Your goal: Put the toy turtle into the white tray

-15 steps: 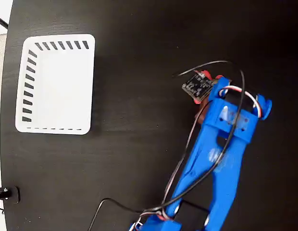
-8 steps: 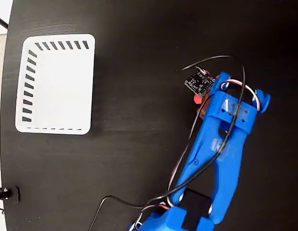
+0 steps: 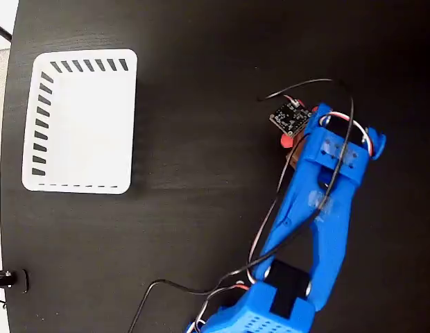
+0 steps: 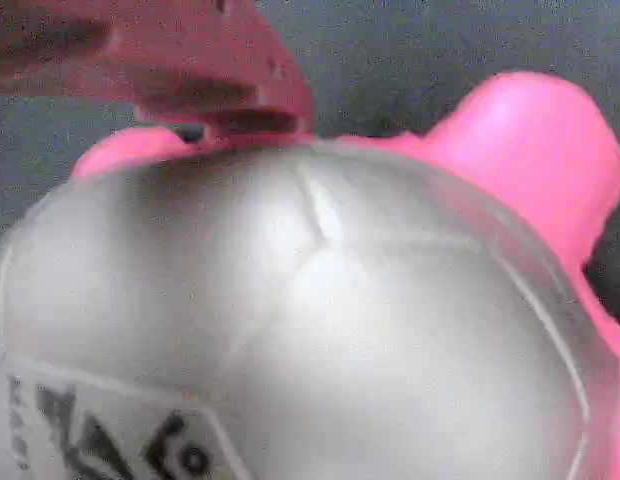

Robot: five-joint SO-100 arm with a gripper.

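Pincer [image 3: 293, 142] lower over turtle [image 4: 310, 320] than a second ago; grip impossible to tell. Tray [image 3: 80, 119] far left, empty; lift not begun.

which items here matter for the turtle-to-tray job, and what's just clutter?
Job:
- toy turtle, fills the wrist view; in the fixed view only a red bit peeks out beside the arm
- white tray, far left in the fixed view, nothing in it
- gripper, right over the turtle

Lying about:
- small black clamp-like part at the table's left edge
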